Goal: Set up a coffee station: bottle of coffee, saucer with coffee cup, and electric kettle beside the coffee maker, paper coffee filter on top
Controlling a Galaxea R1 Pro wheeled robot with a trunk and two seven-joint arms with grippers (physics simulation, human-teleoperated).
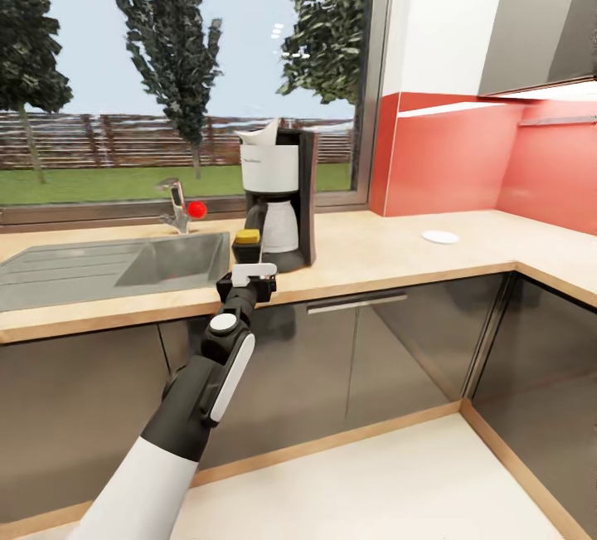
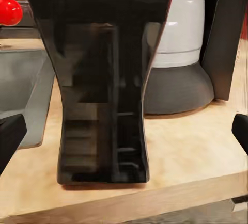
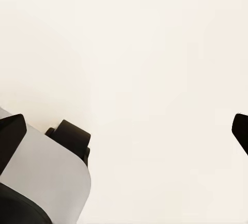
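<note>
You are facing the long light beige wood-look kitchen countertop [image 1: 390,254], which crosses the middle of the head view over glossy dark grey cabinets [image 1: 348,357]. One black drip coffee maker with a white upper housing and a pale carafe [image 1: 278,196] stands at the centre of that frame, and one thin white paper coffee filter [image 1: 259,133] sits on top of it with its pointed edge up.

One small black bottle of coffee with a yellow cap [image 1: 246,245] stands upright on the counter just left of the coffee maker, near the front edge. One small flat round white saucer [image 1: 439,236] lies well apart at centre right, nothing on it.

Your left gripper [image 1: 253,273] is just below the bottle in the head view. In the left wrist view the bottle [image 2: 101,84] takes up the middle of the frame, and the two dark fingertips [image 2: 10,136] sit at the left and right edges — spread wide, clear of the bottle's sides.

Your right gripper [image 3: 124,131] looks onto a plain cream surface; its fingertips likewise stand far apart at the frame edges, holding nothing.

The inset steel sink [image 1: 108,266] lies at centre left — one tap with a red knob [image 1: 196,209] behind it. Red splashback [image 1: 464,158] covers the wall at the right.
</note>
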